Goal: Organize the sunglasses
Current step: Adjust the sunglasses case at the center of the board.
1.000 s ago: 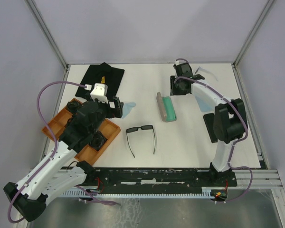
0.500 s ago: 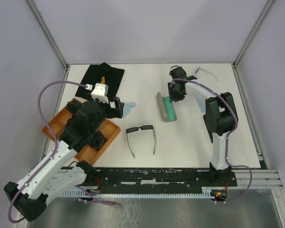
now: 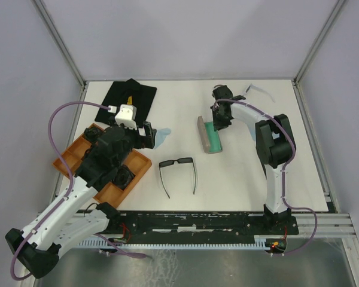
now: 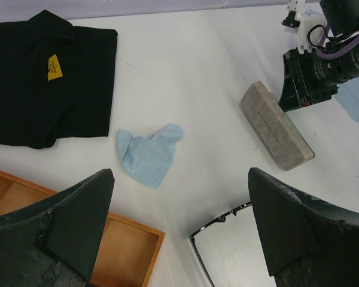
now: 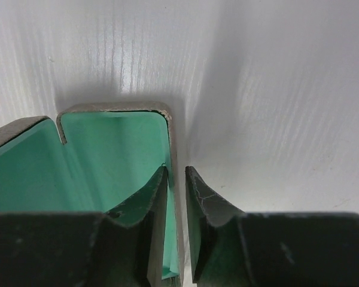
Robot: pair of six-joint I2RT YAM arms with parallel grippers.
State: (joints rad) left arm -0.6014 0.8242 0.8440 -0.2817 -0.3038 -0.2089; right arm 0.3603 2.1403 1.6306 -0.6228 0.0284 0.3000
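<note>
Right claw (image 3: 219, 121) newly astride case (image 3: 212, 139) wall, black sunglasses (image 3: 177, 162) well apart.

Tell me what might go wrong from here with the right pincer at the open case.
1. The right pincer straddles only the thin side wall of the open case near a corner. If it lifts or drags from there, the case may pivot or slip out.
2. The lid could swing shut during a move.
3. The black sunglasses lie with temples unfolded, so they likely won't fit until folded.
</note>
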